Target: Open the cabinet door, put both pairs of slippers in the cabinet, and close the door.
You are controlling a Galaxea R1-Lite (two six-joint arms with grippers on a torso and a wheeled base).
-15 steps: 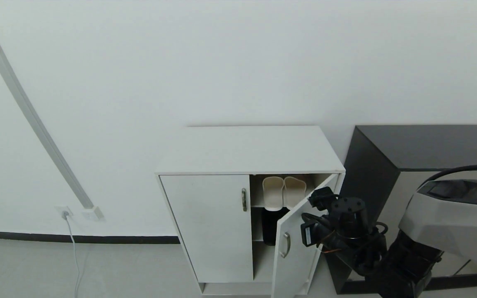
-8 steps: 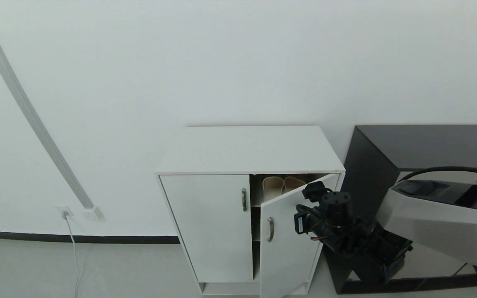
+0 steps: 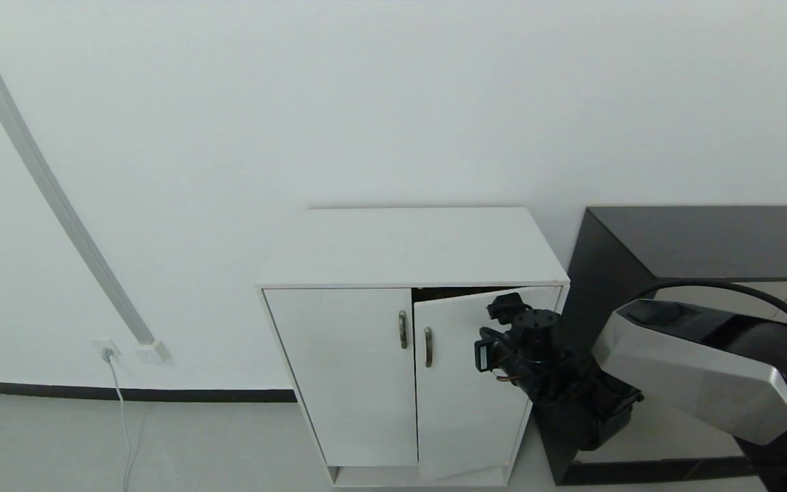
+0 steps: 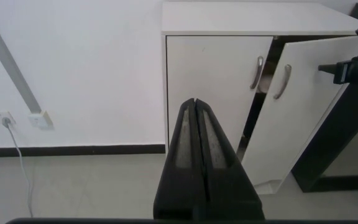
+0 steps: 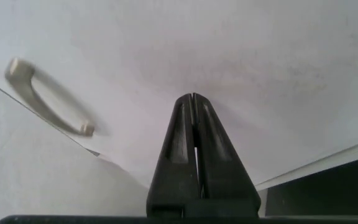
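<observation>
The white cabinet (image 3: 407,246) stands against the wall. Its left door (image 3: 346,376) is closed, and its right door (image 3: 462,403) is almost closed, with a thin dark gap along its top edge. My right gripper (image 3: 499,307) is shut and presses its tips against the right door's face, to the right of the door handle (image 3: 427,346). In the right wrist view the shut gripper (image 5: 192,98) touches the white panel near the handle (image 5: 48,99). My left gripper (image 4: 194,102) is shut on nothing and hangs well in front of the cabinet (image 4: 216,74). The slippers are hidden behind the doors.
A black cabinet (image 3: 639,246) stands right beside the white one. On the left wall, a grey conduit (image 3: 45,178) runs down to a socket with a cable (image 3: 108,354). Open floor lies to the left of the cabinet.
The right door has swung from half open to almost closed, with my right gripper following against it. The beige and black slippers inside have gone out of sight.
</observation>
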